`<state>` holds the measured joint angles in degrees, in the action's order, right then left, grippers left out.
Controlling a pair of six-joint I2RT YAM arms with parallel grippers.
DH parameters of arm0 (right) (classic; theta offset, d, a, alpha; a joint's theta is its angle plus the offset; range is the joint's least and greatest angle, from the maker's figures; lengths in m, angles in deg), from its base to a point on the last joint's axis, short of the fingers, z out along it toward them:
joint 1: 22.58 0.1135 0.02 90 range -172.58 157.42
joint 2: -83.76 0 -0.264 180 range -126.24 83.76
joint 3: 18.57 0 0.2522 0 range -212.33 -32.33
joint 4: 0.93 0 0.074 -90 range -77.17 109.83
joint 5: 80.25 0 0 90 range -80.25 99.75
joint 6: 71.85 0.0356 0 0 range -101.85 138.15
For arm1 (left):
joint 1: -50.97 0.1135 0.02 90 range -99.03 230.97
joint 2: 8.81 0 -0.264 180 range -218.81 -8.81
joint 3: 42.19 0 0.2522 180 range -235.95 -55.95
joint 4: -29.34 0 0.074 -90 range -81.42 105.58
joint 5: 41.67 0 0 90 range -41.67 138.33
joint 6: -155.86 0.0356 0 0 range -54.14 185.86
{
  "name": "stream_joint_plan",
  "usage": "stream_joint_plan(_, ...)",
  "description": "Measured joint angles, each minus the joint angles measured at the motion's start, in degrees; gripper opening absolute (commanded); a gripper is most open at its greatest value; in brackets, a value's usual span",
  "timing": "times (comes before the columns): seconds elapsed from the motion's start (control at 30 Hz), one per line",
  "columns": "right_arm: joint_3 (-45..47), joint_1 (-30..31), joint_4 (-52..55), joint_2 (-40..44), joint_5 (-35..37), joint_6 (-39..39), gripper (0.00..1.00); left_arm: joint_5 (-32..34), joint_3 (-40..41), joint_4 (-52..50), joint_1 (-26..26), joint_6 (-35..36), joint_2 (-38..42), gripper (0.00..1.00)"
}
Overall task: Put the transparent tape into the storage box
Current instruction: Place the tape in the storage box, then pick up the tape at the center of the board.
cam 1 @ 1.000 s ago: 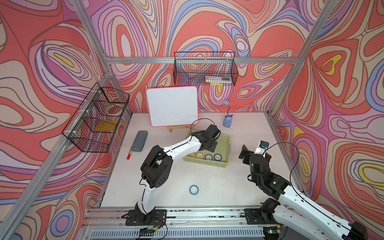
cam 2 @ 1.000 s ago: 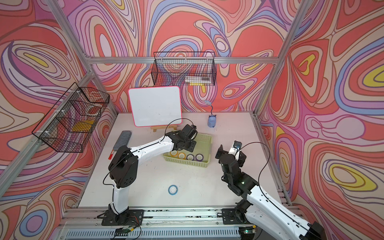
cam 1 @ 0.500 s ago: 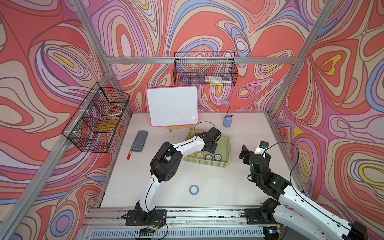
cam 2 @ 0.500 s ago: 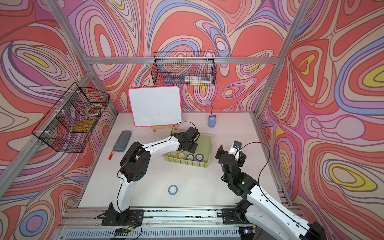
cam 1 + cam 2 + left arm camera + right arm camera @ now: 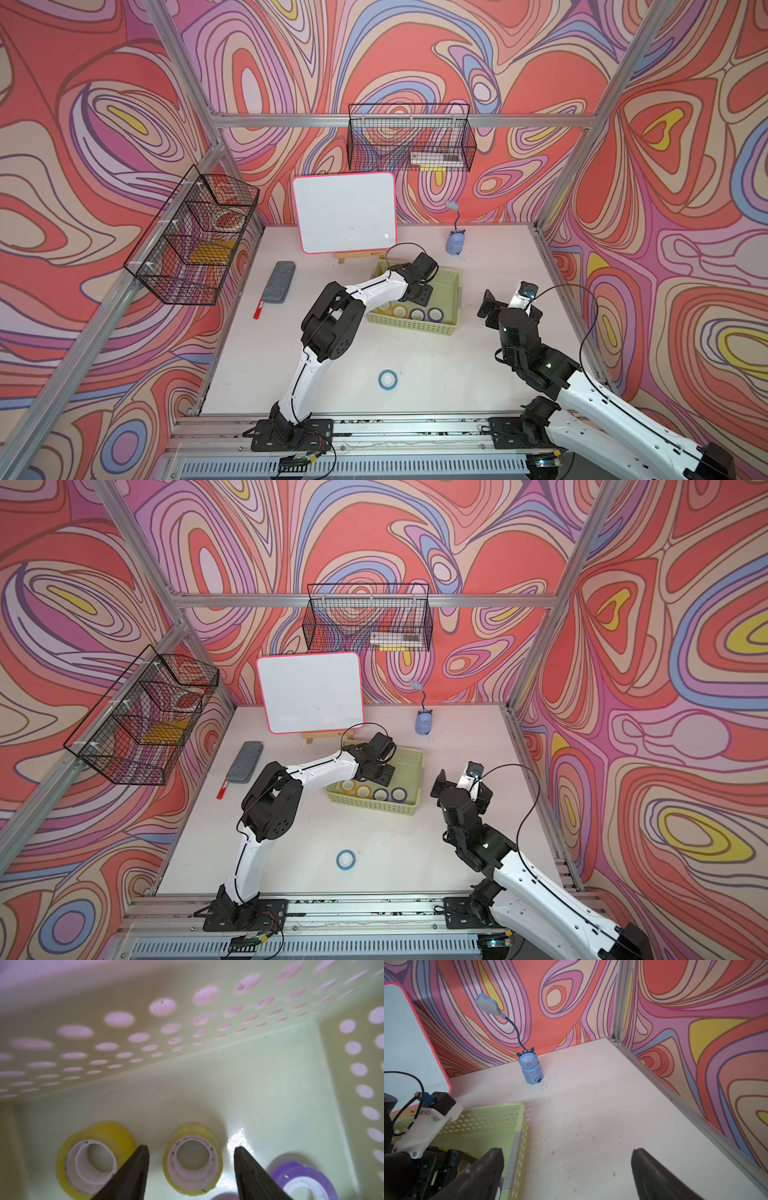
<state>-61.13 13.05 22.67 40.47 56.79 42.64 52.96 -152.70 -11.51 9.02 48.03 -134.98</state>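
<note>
Both top views are bright and evenly lit, and the shadows on the worktop (image 5: 415,353) are faint and soft. In the left wrist view the near wall of the storage box (image 5: 93,1001) is out of focus. A white glare spot sits on its floor, and the dark left tool (image 5: 191,1148) looks soft. The right wrist view is sharp farther away.

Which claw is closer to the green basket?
Left. The left gripper is down inside the basket, jaws open on either side of a yellow tape roll. The right gripper hangs open beside the basket, over the table.
</note>
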Motion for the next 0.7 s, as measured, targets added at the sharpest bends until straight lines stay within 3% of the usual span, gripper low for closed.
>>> stream_joint_plan(0.13,0.00,0.00,-0.02,-0.07,-0.13,-0.02,0.98,-1.36,1.62,-0.20,0.00,-0.17,4.24,0.94)
stream_joint_plan(0.2,0.00,0.00,-0.02,-0.26,-0.28,-0.02,0.98,-2.32,3.76,-0.33,0.00,-0.63,9.18,0.99)
stream_joint_plan(0.47,0.00,0.00,0.00,-2.47,-0.79,-0.02,0.98,-5.01,18.71,1.84,-0.09,-3.08,33.22,0.99)
stream_joint_plan(0.7,-0.02,0.00,0.02,-4.74,-1.01,-0.02,0.98,-5.31,35.47,-0.70,-2.19,-5.16,47.63,0.99)
